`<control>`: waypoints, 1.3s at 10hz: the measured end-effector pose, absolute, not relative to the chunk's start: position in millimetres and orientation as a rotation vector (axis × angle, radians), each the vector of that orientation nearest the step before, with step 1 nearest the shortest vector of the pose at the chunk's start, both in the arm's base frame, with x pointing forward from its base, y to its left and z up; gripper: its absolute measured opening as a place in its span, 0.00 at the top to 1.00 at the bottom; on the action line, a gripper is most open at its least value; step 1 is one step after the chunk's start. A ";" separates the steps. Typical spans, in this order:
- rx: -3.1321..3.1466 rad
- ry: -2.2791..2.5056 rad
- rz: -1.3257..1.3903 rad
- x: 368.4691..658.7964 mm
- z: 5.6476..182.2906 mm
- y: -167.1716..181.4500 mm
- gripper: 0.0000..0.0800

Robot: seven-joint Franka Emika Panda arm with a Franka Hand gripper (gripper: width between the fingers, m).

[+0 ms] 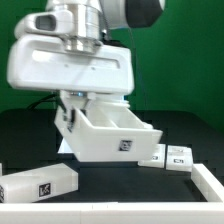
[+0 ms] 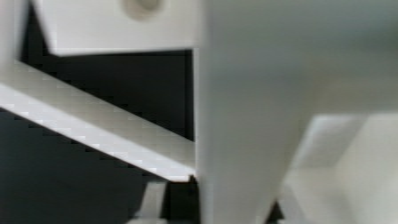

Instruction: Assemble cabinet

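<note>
The cabinet's open box piece [image 1: 112, 135], white with a small tag on its front, hangs tilted above the black table. My gripper [image 1: 72, 108] is shut on the box's wall at the exterior view's left, under the big white hand [image 1: 70, 60]. In the wrist view that wall [image 2: 240, 130] fills the middle as a blurred white upright band, and the fingers show at the bottom, on either side of it. A second white cabinet block [image 1: 40, 183] with a tag lies on the table at the exterior view's lower left.
Flat white tagged pieces [image 1: 176, 155] lie on the table at the exterior view's right, just beside the held box. Another white piece [image 1: 210, 182] lies at the lower right. A white rim [image 1: 100, 216] runs along the near edge.
</note>
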State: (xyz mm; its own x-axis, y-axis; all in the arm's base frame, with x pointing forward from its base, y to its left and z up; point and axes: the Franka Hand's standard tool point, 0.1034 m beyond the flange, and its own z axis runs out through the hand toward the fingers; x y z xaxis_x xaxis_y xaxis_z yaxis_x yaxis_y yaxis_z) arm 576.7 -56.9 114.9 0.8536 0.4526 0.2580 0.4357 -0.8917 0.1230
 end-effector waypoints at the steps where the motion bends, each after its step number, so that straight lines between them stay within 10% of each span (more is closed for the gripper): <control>1: 2.954 0.732 0.457 585.5 107.6 -46.6 0.88; 13: 2.916 0.809 0.534 601.3 57.5 -28.0 0.88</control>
